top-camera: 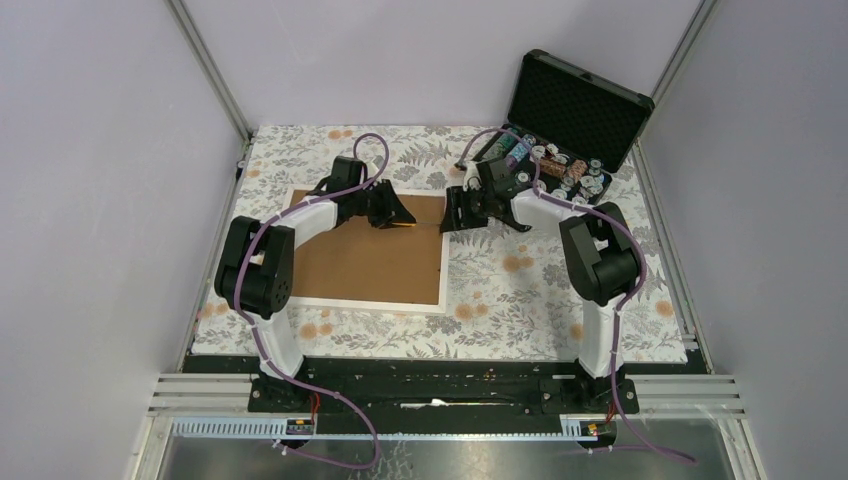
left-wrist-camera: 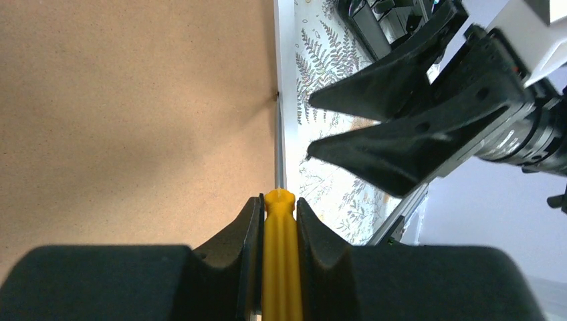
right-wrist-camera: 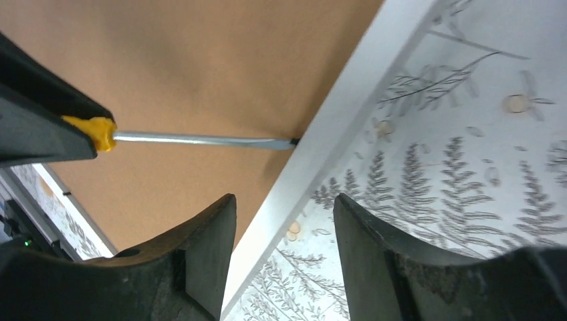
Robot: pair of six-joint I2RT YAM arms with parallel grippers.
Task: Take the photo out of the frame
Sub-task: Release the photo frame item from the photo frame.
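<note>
The frame lies face down on the floral cloth, brown back up, narrow white border around it. The photo is hidden underneath. My left gripper is shut on the yellow handle of a screwdriver. The screwdriver's metal shaft slants down over the brown back, its tip at the seam by the right border. My right gripper stands open just above the frame's right edge, one finger over the brown back and the other over the cloth, with nothing between them.
An open black foam-lined case of poker chips stands at the back right, behind the right arm. Floral cloth covers the table. The two grippers face each other closely over the frame's far right corner. Grey walls close in both sides.
</note>
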